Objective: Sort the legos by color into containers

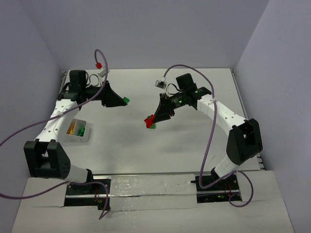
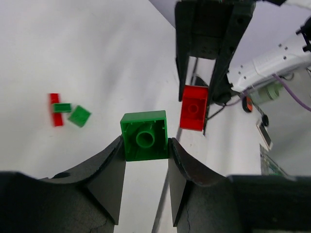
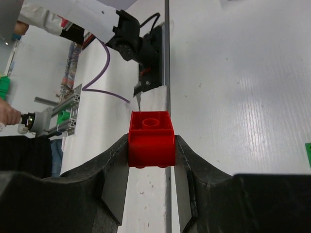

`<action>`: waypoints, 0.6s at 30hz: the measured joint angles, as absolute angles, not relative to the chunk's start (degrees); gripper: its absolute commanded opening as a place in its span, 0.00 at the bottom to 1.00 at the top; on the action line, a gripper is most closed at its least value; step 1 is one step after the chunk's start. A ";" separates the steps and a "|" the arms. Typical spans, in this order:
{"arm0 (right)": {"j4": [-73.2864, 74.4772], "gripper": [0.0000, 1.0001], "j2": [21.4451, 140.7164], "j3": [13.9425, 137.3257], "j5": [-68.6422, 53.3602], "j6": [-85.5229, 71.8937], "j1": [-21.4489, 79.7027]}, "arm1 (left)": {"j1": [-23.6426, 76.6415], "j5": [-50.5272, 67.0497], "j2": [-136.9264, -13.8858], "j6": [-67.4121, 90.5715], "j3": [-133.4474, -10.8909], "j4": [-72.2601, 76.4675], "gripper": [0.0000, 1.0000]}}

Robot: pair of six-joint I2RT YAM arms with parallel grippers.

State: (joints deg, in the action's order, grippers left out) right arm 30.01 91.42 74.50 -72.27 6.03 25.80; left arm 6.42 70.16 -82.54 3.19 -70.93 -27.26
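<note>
The left gripper (image 2: 144, 145) clamps a green brick (image 2: 144, 135) by two opposite sides, clear of the table (image 2: 73, 48). To do this step well it should hold that squeeze firm, carry the brick to the white container (image 1: 86, 136) behind it beside its own arm, and release low. The brick looks square, with no clear long axis, its hollow underside facing the wrist. Just beyond, the right gripper (image 3: 151, 145) pinches a red brick (image 3: 151, 141), also lifted, its width spanning the jaws. Farther off lie loose red and green legos (image 2: 65, 110).
</note>
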 measured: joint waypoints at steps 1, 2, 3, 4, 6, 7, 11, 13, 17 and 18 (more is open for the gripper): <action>30.79 0.00 91.80 74.56 -71.77 6.53 25.80 | 4.50 69.65 -82.36 1.07 -71.68 -29.80 0.00; 31.32 0.00 92.17 74.58 -71.21 6.93 25.80 | 2.96 68.64 -82.32 -1.15 -72.76 -32.48 0.00; 31.82 0.00 92.53 74.59 -70.56 7.19 25.80 | 1.81 66.95 -82.18 -3.65 -73.66 -35.14 0.00; 32.19 0.00 92.82 74.59 -69.72 7.28 25.80 | 1.07 64.09 -81.76 -6.13 -74.15 -37.61 0.00; 32.26 0.00 93.03 74.59 -67.74 7.16 25.80 | 0.63 55.51 -79.52 -9.32 -73.09 -41.24 0.00; 32.21 0.00 93.07 74.59 -66.69 6.97 25.80 | 0.40 50.36 -77.85 -10.55 -71.68 -42.18 0.00; 31.56 0.00 93.15 74.75 -62.88 5.77 25.80 | -0.90 31.46 -70.54 -12.53 -63.42 -44.75 0.00; 31.00 0.00 93.35 74.96 -61.42 4.94 25.80 | -1.24 21.80 -69.05 -12.88 -60.97 -45.56 0.00; 30.08 0.00 94.27 75.94 -59.17 3.93 25.82 | -1.51 7.79 -69.71 -12.97 -58.06 -45.64 0.02; 29.97 0.00 94.51 76.10 -58.81 3.86 25.87 | -1.54 5.08 -70.03 -12.97 -57.56 -45.63 0.03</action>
State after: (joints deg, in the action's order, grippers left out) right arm 29.97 94.51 76.10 -58.81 3.86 25.87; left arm -1.54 5.08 -70.03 -12.97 -57.56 -45.63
